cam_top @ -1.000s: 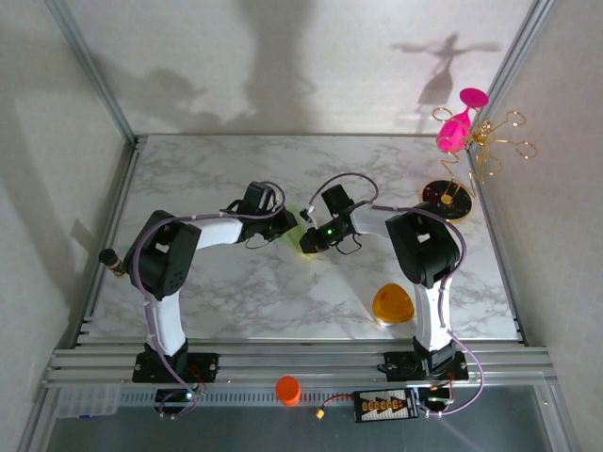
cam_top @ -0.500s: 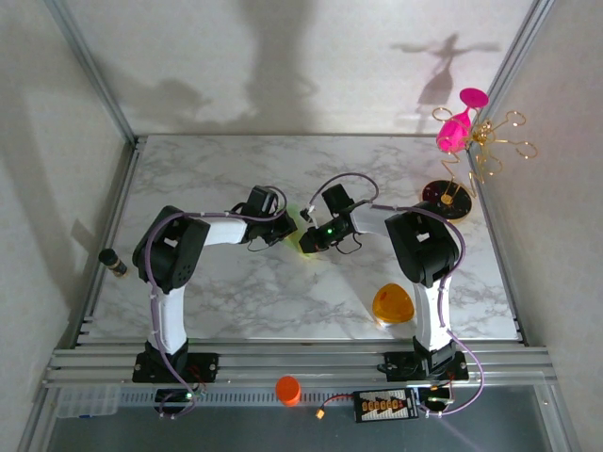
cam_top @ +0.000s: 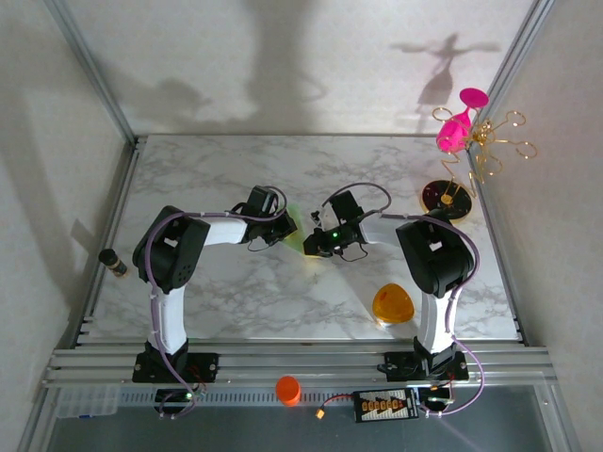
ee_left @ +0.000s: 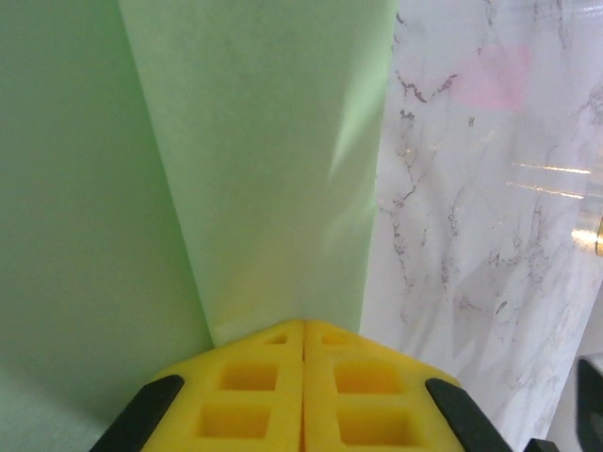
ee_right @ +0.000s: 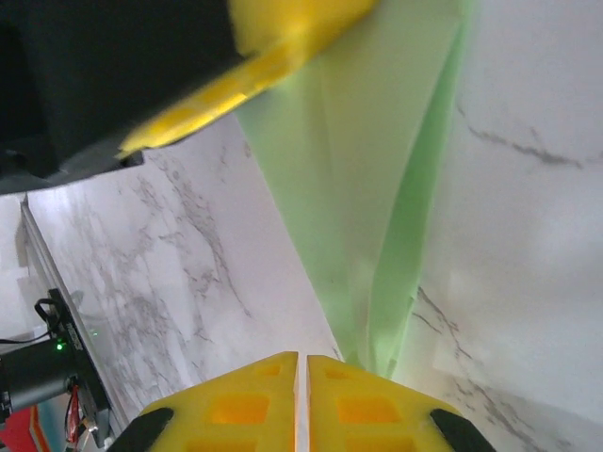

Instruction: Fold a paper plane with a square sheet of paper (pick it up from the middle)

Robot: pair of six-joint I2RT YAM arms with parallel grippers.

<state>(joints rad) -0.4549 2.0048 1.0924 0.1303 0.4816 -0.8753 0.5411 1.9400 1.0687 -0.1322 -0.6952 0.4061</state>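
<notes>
Paper: the thin folded paper plane (ee_left: 236, 169) reads pale green to me, brighter on its lit panel and duller in the shaded fold.
Desk: I see the marble-pattern desk (cam_top: 283, 292) as white with grey veining.
Left gripper (ee_left: 303, 325): bright yellow pads, black housing.
Right gripper (ee_right: 302, 358): the same yellow on black.
Arms (cam_top: 165, 311): white shells, black joints.
Rounded-triangle object (cam_top: 393, 304): glossy orange.
Goblet (cam_top: 459, 127): magenta pink.
Wire stand (cam_top: 490, 151): gold.
Small cylinder (cam_top: 288, 390): orange.

R tool (cam_top: 310, 247) – edged right.
</notes>
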